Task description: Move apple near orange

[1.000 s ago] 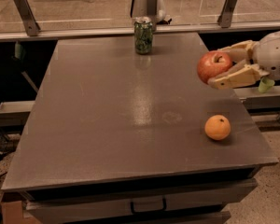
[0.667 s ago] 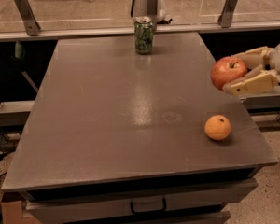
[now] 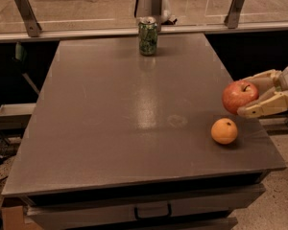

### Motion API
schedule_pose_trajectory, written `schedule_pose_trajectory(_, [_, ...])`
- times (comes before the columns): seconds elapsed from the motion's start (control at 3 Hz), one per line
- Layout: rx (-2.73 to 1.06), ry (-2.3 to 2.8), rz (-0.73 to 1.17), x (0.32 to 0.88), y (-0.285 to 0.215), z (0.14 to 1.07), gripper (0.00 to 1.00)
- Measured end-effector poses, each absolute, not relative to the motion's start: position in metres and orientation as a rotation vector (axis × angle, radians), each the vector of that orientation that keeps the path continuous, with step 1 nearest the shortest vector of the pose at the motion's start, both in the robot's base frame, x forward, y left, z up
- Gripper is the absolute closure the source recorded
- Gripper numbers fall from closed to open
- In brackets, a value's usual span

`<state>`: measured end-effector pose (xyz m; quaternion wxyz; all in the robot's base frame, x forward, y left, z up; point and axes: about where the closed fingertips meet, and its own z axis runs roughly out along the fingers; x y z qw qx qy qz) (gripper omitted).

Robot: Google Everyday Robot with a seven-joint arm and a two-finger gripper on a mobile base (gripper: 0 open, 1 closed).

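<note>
The gripper (image 3: 246,97) comes in from the right side of the table (image 3: 115,123), its two pale fingers (image 3: 264,107) clamped on the apple (image 3: 237,96), one above and one beneath. The apple is held off the surface, at about the line of the table's right edge. How high it rides I cannot tell exactly.

The orange (image 3: 224,131) sits on the table just below the gripper and slightly left of it, near but apart from the apple. The can (image 3: 148,36) stands far off to the gripper's upper left, at the back edge and well out of the way.

I judge the task to be nearly done: what remains is setting the apple down. To do that well, carry it a little inward, away from the edge, and lower it straight onto bare surface beside the orange (either the near or the far side would do). The lower finger should come close to the table before the grip opens, so the apple does not drop and roll. Both fruits are round, so a nudge to the orange would send it off, and the right edge is close behind it.

Open room lies everywhere left of the gripper, where a broad bare stretch runs to the far side. To its right there is only the drop past the edge, so any drift should go left.
</note>
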<state>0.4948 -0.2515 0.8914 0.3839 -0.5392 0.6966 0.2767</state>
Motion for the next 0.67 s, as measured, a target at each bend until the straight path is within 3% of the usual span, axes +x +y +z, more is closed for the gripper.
schedule_pose_trajectory(0.67, [-1.517,1.724,0.767,0.4876,-0.2495,0.8667,1.0])
